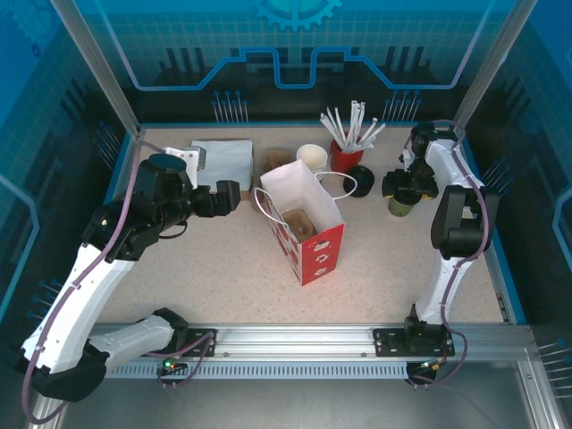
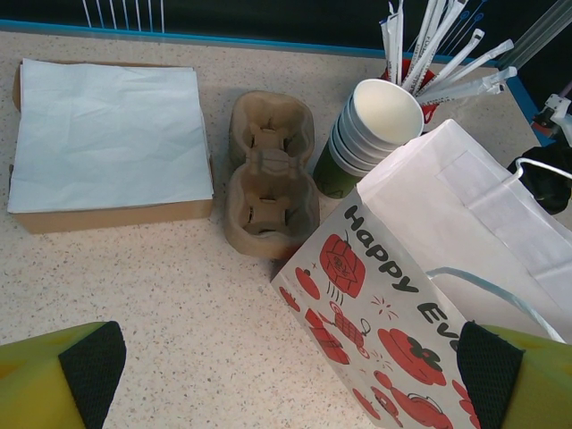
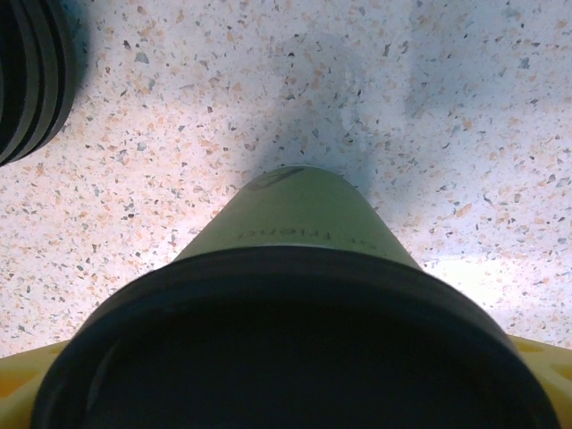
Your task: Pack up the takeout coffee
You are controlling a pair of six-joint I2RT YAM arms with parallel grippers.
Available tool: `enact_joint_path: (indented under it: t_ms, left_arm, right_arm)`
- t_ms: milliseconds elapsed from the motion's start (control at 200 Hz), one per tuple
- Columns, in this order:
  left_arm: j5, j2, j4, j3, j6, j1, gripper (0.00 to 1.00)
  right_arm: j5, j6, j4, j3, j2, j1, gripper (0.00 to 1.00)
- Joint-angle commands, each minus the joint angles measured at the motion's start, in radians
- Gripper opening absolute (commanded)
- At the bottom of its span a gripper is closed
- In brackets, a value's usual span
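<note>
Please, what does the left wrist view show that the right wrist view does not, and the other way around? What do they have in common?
Left wrist view, not the right: the paper bag, the cup carrier, the napkins, the stacked cups and the straws.
Right wrist view, not the left: the takeout coffee, lidded, very close below the camera.
Both: the speckled table, and probably the black lid stack at the frame edge.

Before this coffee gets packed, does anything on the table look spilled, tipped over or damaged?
Nothing stands out. The lidded green cup stands upright, the paper bag stands open, and the stack of cups and cup carrier sit tidy. No spill shows on the table.
</note>
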Motion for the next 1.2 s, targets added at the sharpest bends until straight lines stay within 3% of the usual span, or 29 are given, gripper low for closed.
enact_joint_path:
  t_ms: [0,525,910,1191]
  left_arm:
    - [-0.016,0.003,-0.009,0.017,0.012,0.008,0.99]
    - [-0.002,0.005,0.009,0.004,0.018,0.008,0.99]
    - [0.055,0.022,0.047,0.004,0.014,0.009,0.99]
    - [0.125,0.098,0.071,0.055,0.026,0.008,0.99]
  right_arm:
    - [0.004,-0.013,-0.036,0.027,0.025,0.014,0.95]
    - [0.016,-0.023,-0.061,-0.018,-0.092,0.026,0.87]
    - [-0.045,-0.011,-0.155,-0.117,-0.352,0.039,0.86]
    - [-0.12,0.016,-0.291,-0.092,-0.573,0.077,0.85]
